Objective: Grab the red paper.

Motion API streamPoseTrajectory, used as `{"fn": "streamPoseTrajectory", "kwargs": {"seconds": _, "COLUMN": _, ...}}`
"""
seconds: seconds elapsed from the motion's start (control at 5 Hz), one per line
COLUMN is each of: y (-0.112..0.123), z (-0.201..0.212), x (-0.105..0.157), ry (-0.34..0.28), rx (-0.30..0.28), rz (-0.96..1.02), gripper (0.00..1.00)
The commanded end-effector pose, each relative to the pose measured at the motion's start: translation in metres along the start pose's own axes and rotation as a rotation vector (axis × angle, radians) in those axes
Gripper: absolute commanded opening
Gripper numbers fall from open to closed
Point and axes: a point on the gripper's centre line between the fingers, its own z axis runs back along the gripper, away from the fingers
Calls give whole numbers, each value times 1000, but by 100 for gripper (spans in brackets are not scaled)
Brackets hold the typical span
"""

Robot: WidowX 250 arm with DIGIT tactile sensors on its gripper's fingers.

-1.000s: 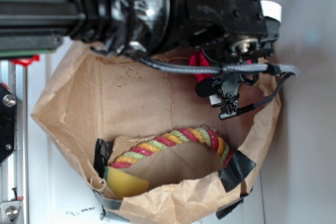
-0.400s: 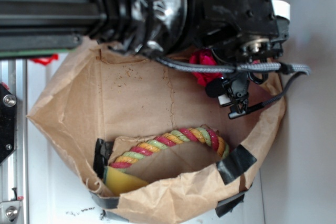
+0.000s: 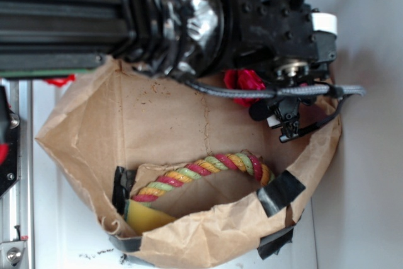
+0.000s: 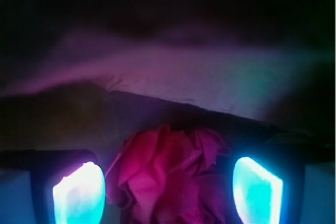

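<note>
**A:** Exterior view first. Where do you stand on the task?

**B:** You are in the reach-in step. The arm leans over the brown paper bag (image 3: pixel 189 124), and the red paper (image 3: pixel 244 82) lies inside the bag against its far wall, partly hidden under the wrist and a grey cable (image 3: pixel 252 90). The gripper (image 3: pixel 286 114) sits just beside the red paper, toward the bag's right wall. The striped rope (image 3: pixel 208 168) and yellow sponge (image 3: pixel 148 217) rest at the bag's near wall, well apart from it. From here you cannot tell how wide the jaws stand.

**A:** And the wrist view?

**B:** There the red paper (image 4: pixel 168 174) fills the gap between the two glowing fingers (image 4: pixel 80 192), one on each side of the ball. The gripper (image 4: pixel 168 195) stands spread wide, holding nothing; whether a pad touches the paper is unclear.

**A:** Your next move?

**B:** Likely you close squarely on the ball, perhaps easing down first, since thin crumpled paper may slip or compress.
</note>
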Motion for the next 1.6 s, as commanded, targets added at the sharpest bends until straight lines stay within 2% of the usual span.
{"fn": "streamPoseTrajectory", "kwargs": {"seconds": 0.0, "y": -6, "z": 2, "x": 13, "ry": -58, "rx": -2, "rz": -13, "gripper": 100}}
{"fn": "streamPoseTrajectory", "kwargs": {"seconds": 0.4, "y": 5, "z": -22, "x": 26, "ry": -9, "rx": 21, "rz": -45, "gripper": 100}}
{"fn": "streamPoseTrajectory", "kwargs": {"seconds": 0.8, "y": 13, "z": -23, "x": 34, "ry": 16, "rx": 9, "rz": -38, "gripper": 100}}
{"fn": "streamPoseTrajectory", "kwargs": {"seconds": 1.0, "y": 15, "z": -22, "x": 35, "ry": 16, "rx": 8, "rz": -30, "gripper": 0}}
{"fn": "streamPoseTrajectory", "kwargs": {"seconds": 1.4, "y": 16, "z": -9, "x": 37, "ry": 13, "rx": 5, "rz": -20, "gripper": 0}}
